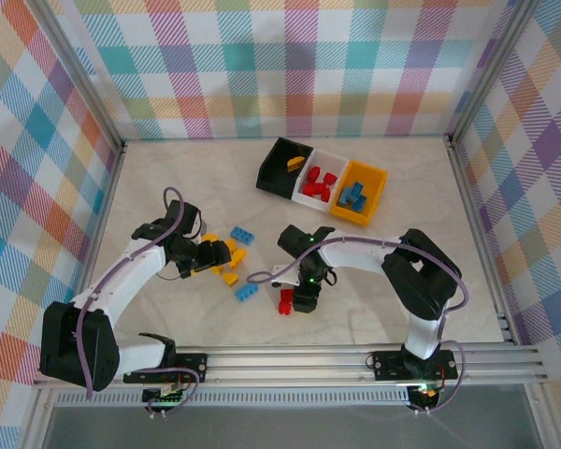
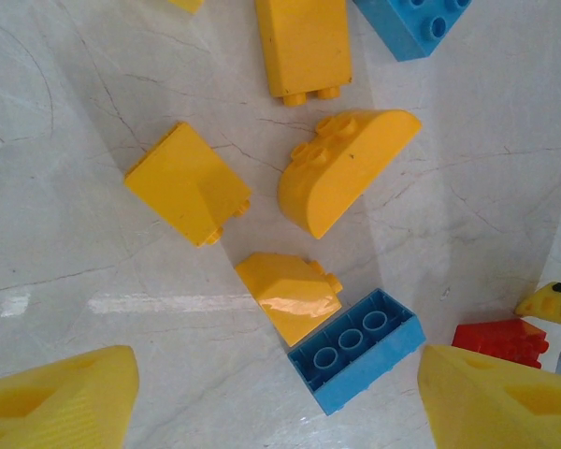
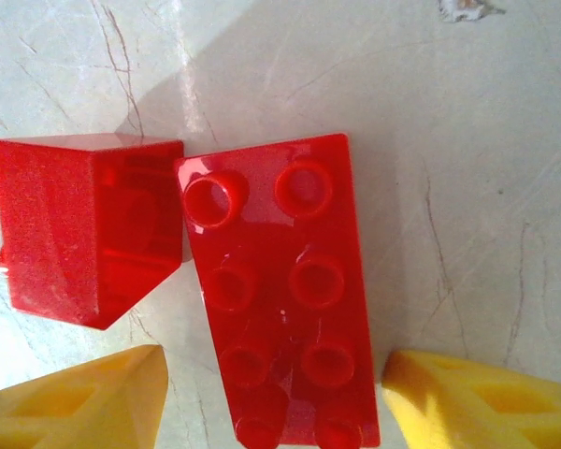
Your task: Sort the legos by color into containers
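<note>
Hanging low over the marbled tabletop point(image 1: 421, 187), the right pincer point(image 3: 276, 369) is spread open. Its yellow fingers point(image 3: 75, 402) stand to either side of the near end of a red two-by-four brick point(image 3: 280, 281), which lies studs up between them. A strip of bare table shows on the left side, while the right finger sits just beside the brick's edge. A red sloped brick point(image 3: 84, 238) touches that brick's left flank just ahead of the left finger, crowding that side.

The left pincer point(image 2: 276, 369) is also spread wide and holds nothing. Between its fingers and just ahead lies a blue brick point(image 2: 355, 346), hollow side up, with a small yellow sloped brick point(image 2: 288, 295) touching its far left edge. Farther ahead sit a yellow rounded brick point(image 2: 341, 173), a yellow rectangular brick to its left, and a long yellow brick point(image 2: 304, 47) beyond them. Another blue brick point(image 2: 416, 23) lies ahead to the right. A red piece point(image 2: 500, 341) lies just off the right finger.

In the top view, the three joined bins lie well ahead of the right pincer, and ahead and to the right of the left one. The black bin point(image 1: 279, 173) holds one yellow piece point(image 1: 294, 165), the white bin point(image 1: 332, 164) holds red bricks point(image 1: 320, 182), and the orange-yellow bin point(image 1: 372, 178) holds blue bricks point(image 1: 355, 195).
</note>
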